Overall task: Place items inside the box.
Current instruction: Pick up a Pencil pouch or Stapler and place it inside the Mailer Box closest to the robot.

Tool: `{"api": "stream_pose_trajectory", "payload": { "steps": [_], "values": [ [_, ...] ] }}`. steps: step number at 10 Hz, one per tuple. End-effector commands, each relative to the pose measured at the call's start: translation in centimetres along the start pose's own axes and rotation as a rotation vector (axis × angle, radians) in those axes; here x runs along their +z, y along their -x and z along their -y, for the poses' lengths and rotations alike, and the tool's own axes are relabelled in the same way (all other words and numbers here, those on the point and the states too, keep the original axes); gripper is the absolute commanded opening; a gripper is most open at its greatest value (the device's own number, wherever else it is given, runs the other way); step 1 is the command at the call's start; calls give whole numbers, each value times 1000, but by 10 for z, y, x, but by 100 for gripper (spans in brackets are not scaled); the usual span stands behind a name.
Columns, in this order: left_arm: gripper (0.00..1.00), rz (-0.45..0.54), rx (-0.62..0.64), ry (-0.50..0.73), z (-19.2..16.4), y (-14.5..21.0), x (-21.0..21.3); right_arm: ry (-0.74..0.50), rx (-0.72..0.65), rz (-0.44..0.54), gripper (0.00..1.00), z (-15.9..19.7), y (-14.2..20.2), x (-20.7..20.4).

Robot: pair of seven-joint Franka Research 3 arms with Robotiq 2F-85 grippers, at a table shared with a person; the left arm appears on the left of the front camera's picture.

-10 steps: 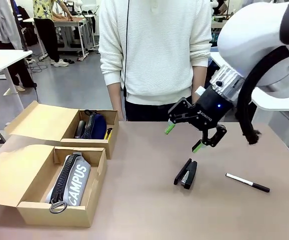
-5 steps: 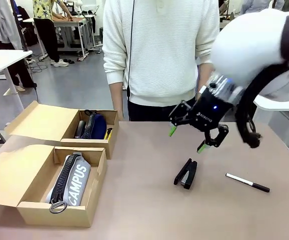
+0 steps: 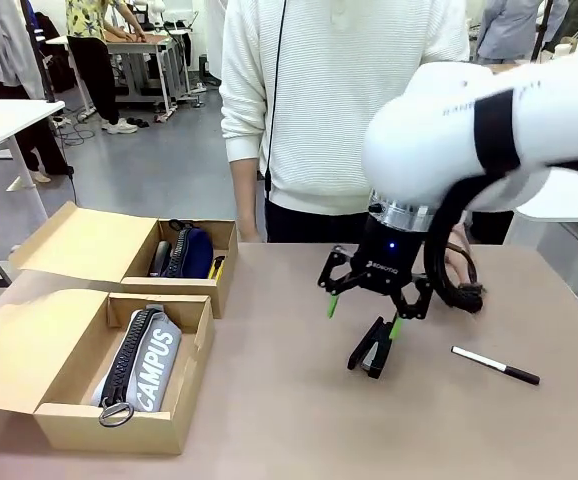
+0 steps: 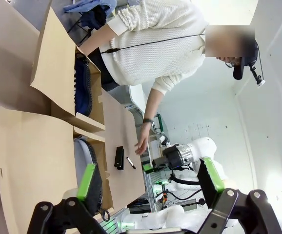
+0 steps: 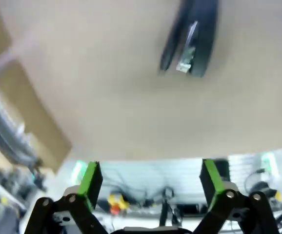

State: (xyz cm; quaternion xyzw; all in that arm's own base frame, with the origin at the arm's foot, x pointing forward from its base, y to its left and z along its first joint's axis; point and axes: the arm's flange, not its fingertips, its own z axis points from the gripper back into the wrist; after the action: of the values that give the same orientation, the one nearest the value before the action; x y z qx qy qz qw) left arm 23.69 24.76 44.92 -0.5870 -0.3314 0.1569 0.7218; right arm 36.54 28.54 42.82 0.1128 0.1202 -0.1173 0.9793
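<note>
At centre right of the frame, the right gripper hangs wide open well above the table, still moving and not yet aligned with the stapler; the pouch already lies in the box.

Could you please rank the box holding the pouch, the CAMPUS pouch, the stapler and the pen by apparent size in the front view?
1. box
2. CAMPUS pouch, inside it
3. stapler, bulkier but shorter than the pen
4. pen
The box and pouch lie nearer the camera, which enlarges them.
</note>
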Motion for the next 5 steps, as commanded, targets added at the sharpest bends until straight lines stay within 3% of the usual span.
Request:
{"api": "stream_pose_trajectory", "payload": {
  "steps": [1, 2, 3, 5],
  "values": [
    [100, 10, -14, 22, 1, 1, -1, 102, 93, -155, 100, 18, 67, 25],
    [100, 10, -14, 22, 1, 1, -1, 235, 307, -165, 100, 26, 118, 17],
    [100, 10, -14, 22, 1, 1, -1, 257, 453, -190, 100, 39, 143, 16],
    [100, 10, -14, 22, 1, 1, -1, 172, 726, -323, 100, 84, 157, 30]
  ]
}}
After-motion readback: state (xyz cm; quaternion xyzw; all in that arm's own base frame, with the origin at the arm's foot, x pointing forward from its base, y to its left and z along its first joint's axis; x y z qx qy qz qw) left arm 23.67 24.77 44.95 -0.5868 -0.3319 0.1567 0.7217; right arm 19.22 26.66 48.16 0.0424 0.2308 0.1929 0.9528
